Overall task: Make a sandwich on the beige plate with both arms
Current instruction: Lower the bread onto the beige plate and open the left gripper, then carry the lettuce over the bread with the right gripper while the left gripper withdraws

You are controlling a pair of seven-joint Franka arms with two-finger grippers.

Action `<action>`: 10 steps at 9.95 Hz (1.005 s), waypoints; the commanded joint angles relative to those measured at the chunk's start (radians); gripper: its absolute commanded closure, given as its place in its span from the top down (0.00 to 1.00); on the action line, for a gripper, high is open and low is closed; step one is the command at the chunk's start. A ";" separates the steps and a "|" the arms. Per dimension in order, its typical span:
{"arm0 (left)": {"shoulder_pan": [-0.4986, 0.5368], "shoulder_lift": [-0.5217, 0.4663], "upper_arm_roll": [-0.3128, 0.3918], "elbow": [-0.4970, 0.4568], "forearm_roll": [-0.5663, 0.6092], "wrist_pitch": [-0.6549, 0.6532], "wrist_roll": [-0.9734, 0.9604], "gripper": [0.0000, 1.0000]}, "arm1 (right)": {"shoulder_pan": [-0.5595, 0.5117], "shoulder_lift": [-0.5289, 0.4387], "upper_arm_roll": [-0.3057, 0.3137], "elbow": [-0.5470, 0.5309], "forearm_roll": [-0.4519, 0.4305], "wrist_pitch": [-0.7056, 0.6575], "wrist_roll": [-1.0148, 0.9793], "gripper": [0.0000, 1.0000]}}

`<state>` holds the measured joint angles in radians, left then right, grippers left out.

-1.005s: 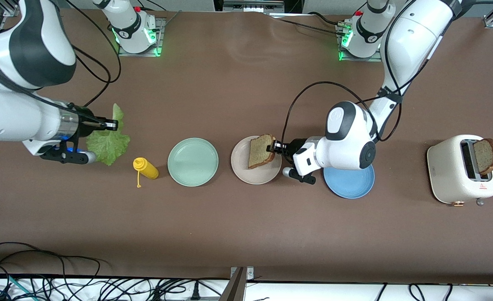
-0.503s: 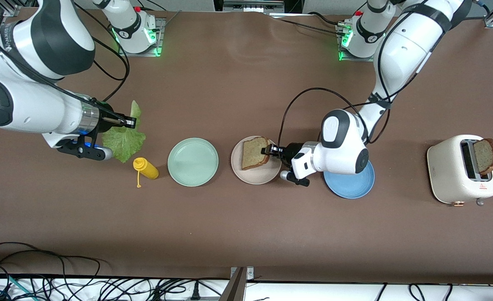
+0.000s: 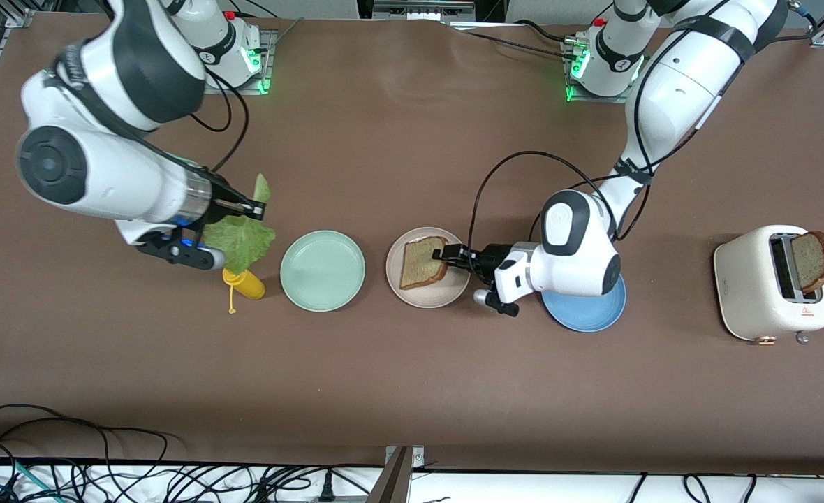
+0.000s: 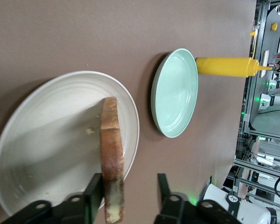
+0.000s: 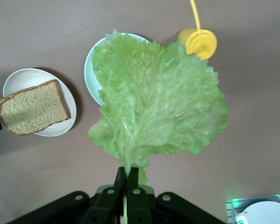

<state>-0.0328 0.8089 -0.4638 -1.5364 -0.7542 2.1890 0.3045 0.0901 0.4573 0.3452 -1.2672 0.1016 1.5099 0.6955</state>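
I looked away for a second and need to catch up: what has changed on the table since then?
The left gripper lowered the bread slice onto the beige plate and opened its fingers. The right gripper, shut on the lettuce leaf, carried it toward the plates, now over the mustard bottle. The green plate, blue plate and toaster stayed put.

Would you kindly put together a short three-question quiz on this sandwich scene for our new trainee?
1. True or false: the right end effector is shut on the lettuce leaf.
2. Which plate carries the bread slice? A) green plate B) beige plate C) blue plate
3. Fill in: a second slice sticks out of the ____.

Key: 1 true; 2 B; 3 toaster.
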 commanded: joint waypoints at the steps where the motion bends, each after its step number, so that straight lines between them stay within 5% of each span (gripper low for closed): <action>1: 0.046 -0.020 0.004 -0.001 0.098 -0.024 0.019 1.00 | 0.028 0.026 0.005 0.008 -0.028 0.047 0.059 0.00; 10: 0.276 -0.388 0.005 0.010 0.715 -0.365 -0.148 1.00 | 0.278 0.223 0.002 0.015 -0.129 0.435 0.465 0.00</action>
<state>0.2129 0.4907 -0.4586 -1.5054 -0.1030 1.8643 0.1717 0.3327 0.6452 0.3476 -1.2714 0.0004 1.8861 1.0988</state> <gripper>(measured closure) 0.000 0.965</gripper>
